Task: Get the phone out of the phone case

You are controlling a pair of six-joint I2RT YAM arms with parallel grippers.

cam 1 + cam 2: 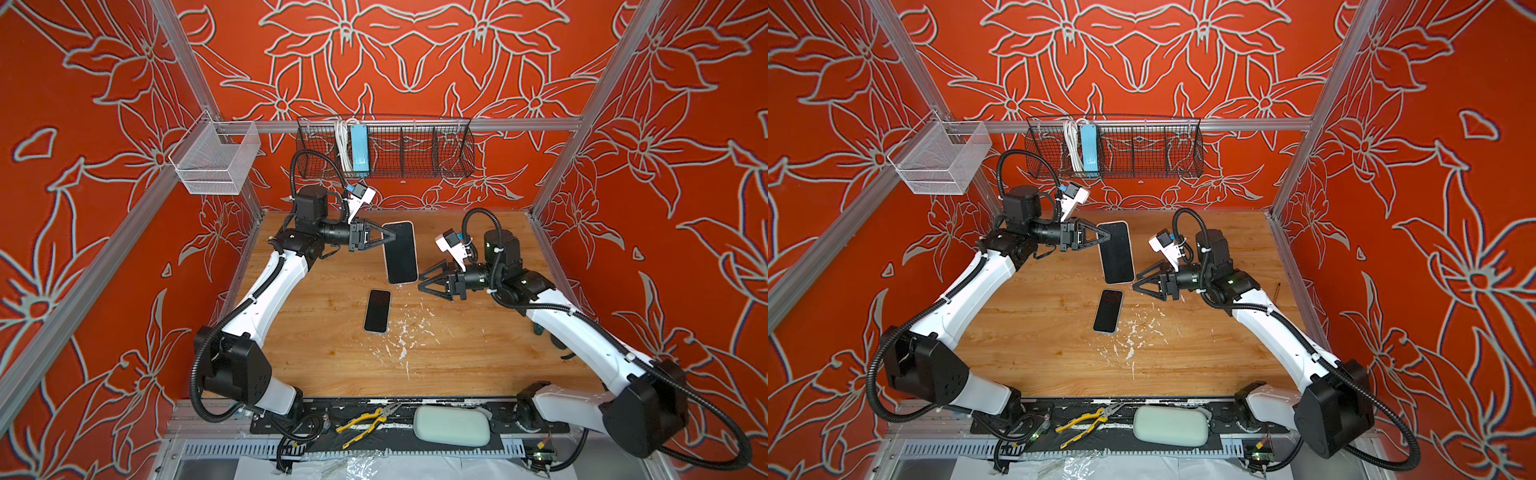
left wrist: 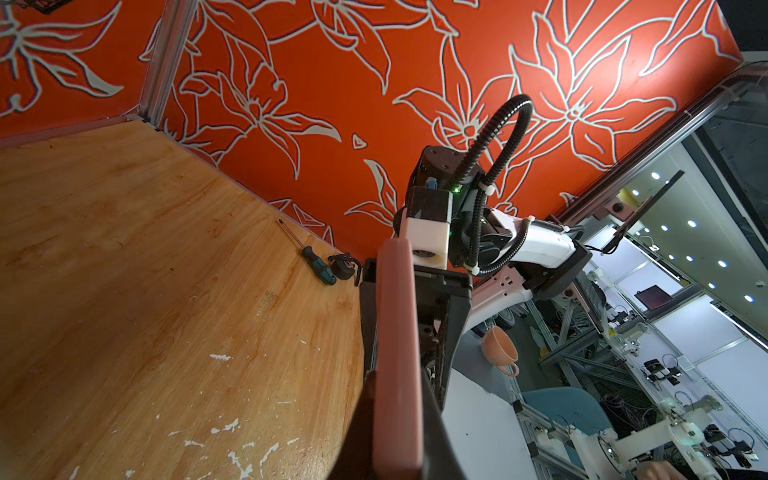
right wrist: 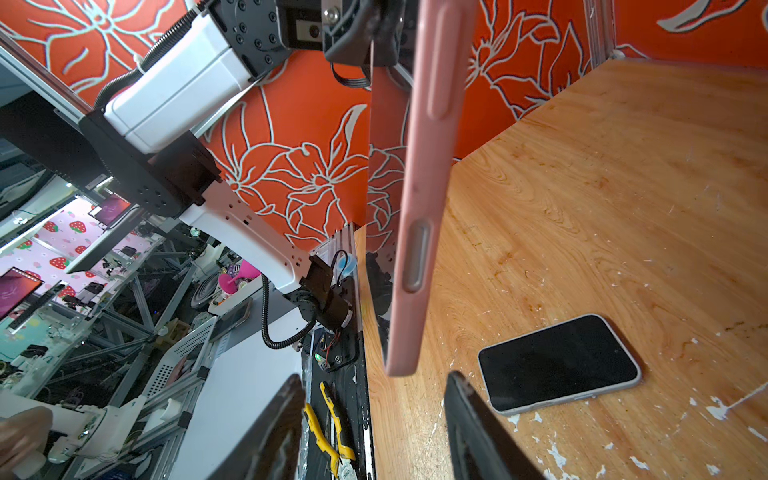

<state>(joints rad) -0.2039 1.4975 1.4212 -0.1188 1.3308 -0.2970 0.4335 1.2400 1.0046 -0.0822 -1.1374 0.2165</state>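
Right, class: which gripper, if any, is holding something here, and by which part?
The left gripper holds the pink phone case, pinching one long edge near its far end. The right gripper is open, holding nothing.

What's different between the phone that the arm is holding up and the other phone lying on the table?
The held phone is clamped at its edge by the left gripper, in the air; the lying phone rests flat on the wooden table, untouched. The held phone wears a pink case; the lying phone has a pale grey rim. The held phone looks larger, though it is nearer the camera. Both show dark, blank screens.
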